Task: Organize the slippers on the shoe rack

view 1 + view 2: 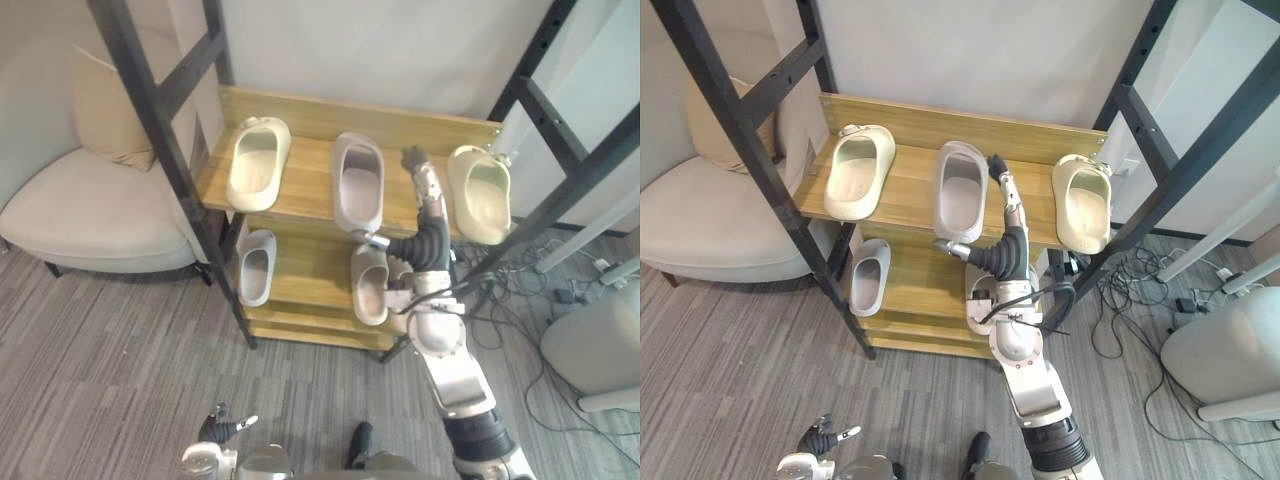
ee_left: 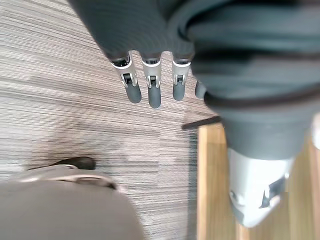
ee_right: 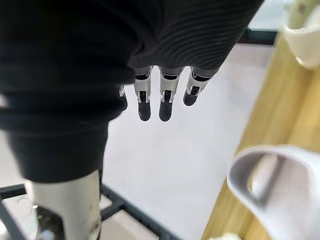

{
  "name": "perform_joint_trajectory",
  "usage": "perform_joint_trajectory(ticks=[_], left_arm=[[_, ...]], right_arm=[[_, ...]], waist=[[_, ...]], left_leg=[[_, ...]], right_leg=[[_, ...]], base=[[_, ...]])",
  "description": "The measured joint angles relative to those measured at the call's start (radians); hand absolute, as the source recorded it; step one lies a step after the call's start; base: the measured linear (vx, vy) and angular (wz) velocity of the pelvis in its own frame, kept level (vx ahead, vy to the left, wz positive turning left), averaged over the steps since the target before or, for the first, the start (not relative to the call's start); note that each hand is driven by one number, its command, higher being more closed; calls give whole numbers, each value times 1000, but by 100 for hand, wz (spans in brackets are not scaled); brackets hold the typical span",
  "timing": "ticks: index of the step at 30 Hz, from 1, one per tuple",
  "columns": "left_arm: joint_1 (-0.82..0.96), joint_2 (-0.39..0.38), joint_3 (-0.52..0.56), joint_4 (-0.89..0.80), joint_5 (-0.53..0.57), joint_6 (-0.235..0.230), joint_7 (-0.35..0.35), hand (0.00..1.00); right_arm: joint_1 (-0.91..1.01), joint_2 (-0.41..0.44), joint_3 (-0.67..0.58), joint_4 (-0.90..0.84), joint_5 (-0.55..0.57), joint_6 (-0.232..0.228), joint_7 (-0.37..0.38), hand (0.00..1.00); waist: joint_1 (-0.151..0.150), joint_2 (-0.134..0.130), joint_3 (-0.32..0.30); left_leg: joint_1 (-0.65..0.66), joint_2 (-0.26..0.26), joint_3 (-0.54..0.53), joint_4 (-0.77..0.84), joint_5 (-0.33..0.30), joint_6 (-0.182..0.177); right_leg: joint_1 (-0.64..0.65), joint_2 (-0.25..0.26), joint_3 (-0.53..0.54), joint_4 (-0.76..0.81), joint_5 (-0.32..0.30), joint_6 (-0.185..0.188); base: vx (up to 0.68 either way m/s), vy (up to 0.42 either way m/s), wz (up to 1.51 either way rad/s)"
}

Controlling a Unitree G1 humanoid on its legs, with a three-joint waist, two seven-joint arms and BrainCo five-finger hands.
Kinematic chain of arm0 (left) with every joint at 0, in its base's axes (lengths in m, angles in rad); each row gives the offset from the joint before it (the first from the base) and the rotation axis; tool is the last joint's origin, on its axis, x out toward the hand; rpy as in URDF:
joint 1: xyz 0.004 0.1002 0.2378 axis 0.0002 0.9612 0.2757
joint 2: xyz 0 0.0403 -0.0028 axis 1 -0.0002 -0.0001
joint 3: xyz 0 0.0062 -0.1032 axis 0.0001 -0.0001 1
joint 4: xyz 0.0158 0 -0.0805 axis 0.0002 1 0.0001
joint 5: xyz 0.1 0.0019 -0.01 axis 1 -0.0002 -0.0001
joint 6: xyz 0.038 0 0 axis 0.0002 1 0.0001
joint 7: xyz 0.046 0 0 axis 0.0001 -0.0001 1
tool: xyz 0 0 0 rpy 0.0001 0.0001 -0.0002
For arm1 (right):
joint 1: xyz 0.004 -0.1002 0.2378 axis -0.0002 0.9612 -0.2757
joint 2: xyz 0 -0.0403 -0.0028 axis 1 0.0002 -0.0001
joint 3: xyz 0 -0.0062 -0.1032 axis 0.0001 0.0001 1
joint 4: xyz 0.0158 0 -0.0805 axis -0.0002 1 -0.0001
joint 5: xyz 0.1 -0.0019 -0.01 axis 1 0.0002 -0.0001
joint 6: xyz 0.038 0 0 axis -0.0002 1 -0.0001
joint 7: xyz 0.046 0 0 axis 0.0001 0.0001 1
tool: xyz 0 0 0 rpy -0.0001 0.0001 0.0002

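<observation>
Left eye view, and the rack [image 1: 310, 185] stands ahead with slippers on both wooden shelves. Up top, three lie side by side, well spaced: the left cream slipper [image 1: 258, 163], the grey slipper [image 1: 358, 182] in the middle, and the right cream slipper [image 1: 479, 193] out at the far end. On the shelf below, a lower grey slipper [image 1: 256, 266] lies on the left and a pale slipper [image 1: 369, 283] is partly hidden behind the right arm. The right hand [image 1: 428, 195] is up over the top shelf, in the gap between the grey slipper and the right cream slipper, its fingers [image 3: 167, 97] stretched out straight and nothing in its grasp. Its thumb juts out just beside the near end of the grey slipper; contact can't be made out. The right wrist view has that grey slipper close by on the wood. The left hand [image 1: 222, 430] hangs low over the striped floor, well short of the rack, and its wrist view shows the fingers [image 2: 152, 85] straight and empty. Off to the left, an armchair [image 1: 90, 215] stands beside the rack.
</observation>
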Motion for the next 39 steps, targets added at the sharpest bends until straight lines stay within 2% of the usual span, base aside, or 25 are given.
perform_joint_trajectory(ticks=[9,12,20,28,36,39], left_arm=[[24,0,0,-12,0,2,2,0],[25,2,1,-29,-1,1,2,0],[25,4,3,-49,-2,-1,6,0],[21,0,22,-51,-24,-1,29,0],[13,1,24,-49,-44,-3,30,0],[0,8,24,-49,-67,-3,30,0]], right_arm=[[-211,-38,-138,247,-1,97,-78,0],[-308,-57,-169,314,0,116,-100,0],[-441,-101,-199,450,4,133,-114,0],[-561,-119,-202,521,4,142,-123,0],[-661,-125,-203,663,5,160,-119,0],[-710,-143,-206,688,10,160,-112,0]], waist=[[33,-1,4],[39,-5,36],[65,-9,73],[68,-13,103],[78,-17,133],[81,-30,156]], left_leg=[[-34,-3,-19,9,2,2],[-39,-6,-23,10,3,2],[-69,-6,-48,16,3,3],[-95,-5,-48,29,3,3],[-104,0,-50,50,2,4],[-133,1,-48,70,1,5]], right_leg=[[-24,1,-19,-10,0,0],[-26,-2,-23,-10,0,0],[-43,-4,-45,-10,0,0],[-64,-6,-46,-4,0,0],[-68,-7,-50,12,-1,0],[-94,-12,-48,26,-1,0]], base=[[36,-20,6],[5,-7,5],[9,-10,9],[0,0,0],[-23,-7,1],[-74,-3,-1]])
